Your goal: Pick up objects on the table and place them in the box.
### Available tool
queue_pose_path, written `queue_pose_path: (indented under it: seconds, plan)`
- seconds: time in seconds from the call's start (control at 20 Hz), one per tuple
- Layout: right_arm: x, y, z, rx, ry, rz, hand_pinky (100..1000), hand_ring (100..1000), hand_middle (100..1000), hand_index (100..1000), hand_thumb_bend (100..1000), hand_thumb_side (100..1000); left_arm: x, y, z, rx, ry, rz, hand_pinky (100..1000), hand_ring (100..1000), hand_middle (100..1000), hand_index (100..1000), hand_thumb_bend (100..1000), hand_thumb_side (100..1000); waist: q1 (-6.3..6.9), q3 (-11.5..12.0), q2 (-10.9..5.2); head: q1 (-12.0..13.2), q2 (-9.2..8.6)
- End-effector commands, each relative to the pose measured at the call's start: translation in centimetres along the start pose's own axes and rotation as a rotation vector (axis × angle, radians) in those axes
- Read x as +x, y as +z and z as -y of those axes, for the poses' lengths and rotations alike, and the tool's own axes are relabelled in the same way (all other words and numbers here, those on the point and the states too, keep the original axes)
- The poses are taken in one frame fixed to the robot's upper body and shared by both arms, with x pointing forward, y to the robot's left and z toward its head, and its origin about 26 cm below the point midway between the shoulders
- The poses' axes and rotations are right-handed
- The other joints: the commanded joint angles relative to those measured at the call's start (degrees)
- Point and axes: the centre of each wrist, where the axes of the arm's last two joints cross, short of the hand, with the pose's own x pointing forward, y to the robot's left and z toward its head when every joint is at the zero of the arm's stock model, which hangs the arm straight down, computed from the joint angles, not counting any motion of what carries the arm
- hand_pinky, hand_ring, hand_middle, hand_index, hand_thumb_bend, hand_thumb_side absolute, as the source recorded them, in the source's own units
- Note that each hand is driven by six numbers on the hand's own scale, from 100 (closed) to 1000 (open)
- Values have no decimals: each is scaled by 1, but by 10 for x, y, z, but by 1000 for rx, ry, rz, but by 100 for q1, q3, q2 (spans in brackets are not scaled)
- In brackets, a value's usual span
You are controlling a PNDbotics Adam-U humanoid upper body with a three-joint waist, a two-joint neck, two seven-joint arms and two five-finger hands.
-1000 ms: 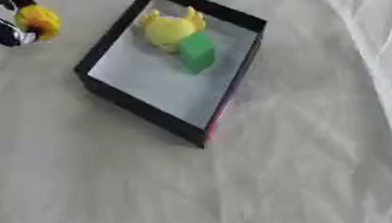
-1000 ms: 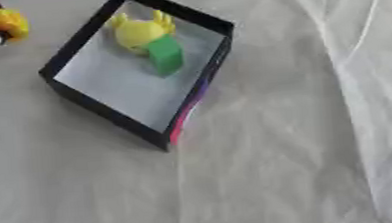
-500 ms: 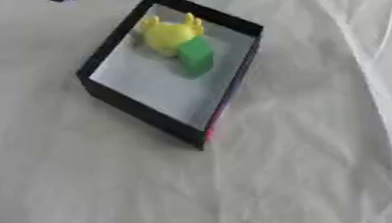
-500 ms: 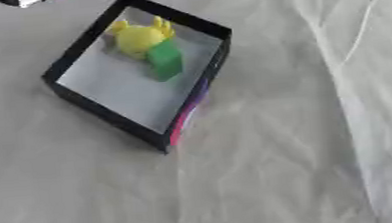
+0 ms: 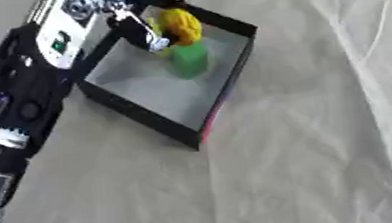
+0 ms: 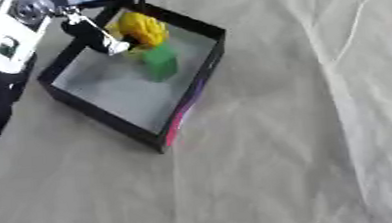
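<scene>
Left hand over the box with an orange-yellow object.

In the left eye view, the black box point(image 5: 231, 68) is seen on the cloth-covered counter point(image 5: 309, 165), toward the upper left. The left hand point(image 5: 135, 18) is reached in over the box's far corner, its fingers curled round an orange-yellow object point(image 5: 181, 26) held above the box floor. A green block point(image 5: 189, 61) is seen inside the box, just below that object, with a yellow shape partly hidden behind it. The black and silver left arm point(image 5: 22, 92) is laid along the box's left side.
In the right eye view, a pink strip point(image 6: 181, 115) is shown on the box's near right wall. A dark bit is seen at the top right edge; whether it is the right hand cannot be told.
</scene>
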Motion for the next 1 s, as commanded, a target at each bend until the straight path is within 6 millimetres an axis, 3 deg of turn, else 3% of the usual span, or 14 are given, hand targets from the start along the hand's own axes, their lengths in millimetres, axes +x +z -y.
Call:
queue_pose_path:
  seconds: [0.05, 0.25, 0.35, 0.45, 0.5, 0.65, 0.8, 1.0]
  plan:
    - [14, -3, 6, 5, 27, 28, 1000, 685, 626, 791, 100, 624, -6, -3, 5, -35, -40, -45, 769, 725, 635, 623, 294, 100, 39, -20, -232, -9, 11]
    - [13, -3, 7, 2, 25, 26, 1000, 685, 626, 791, 100, 623, -15, -6, 22, -94, -69, -84, 791, 754, 681, 683, 317, 100, 42, -24, -239, -15, 11]
    - [13, -2, 7, 2, 27, 23, 1000, 685, 625, 790, 100, 626, -18, -6, 26, -111, -84, -85, 848, 840, 787, 849, 390, 100, 42, -20, -238, -21, 11]
    - [12, -2, 7, 1, 27, 19, 1000, 685, 625, 790, 100, 627, -19, -5, 24, -119, -106, -86, 887, 877, 813, 883, 467, 119, 43, -16, -240, -20, 11]
    - [12, -2, 7, 2, 27, 19, 1000, 685, 625, 790, 100, 627, -19, -3, 20, -114, -116, -88, 904, 894, 826, 893, 558, 309, 43, -14, -242, -16, 11]
    - [12, -2, 7, 4, 30, 18, 1000, 685, 625, 791, 100, 626, -21, 5, 7, -83, -155, -97, 912, 902, 832, 899, 640, 450, 48, -9, -254, -15, 11]
    - [12, -2, 8, 2, 30, 17, 1000, 685, 625, 791, 100, 624, -23, 17, -14, -11, -162, -95, 917, 898, 829, 908, 607, 495, 53, 7, -274, -27, 11]
    - [13, -1, 9, -1, 31, 21, 1000, 685, 625, 790, 100, 616, -20, 42, -49, 132, -129, -63, 912, 881, 814, 916, 511, 447, 50, 37, -303, -53, 11]
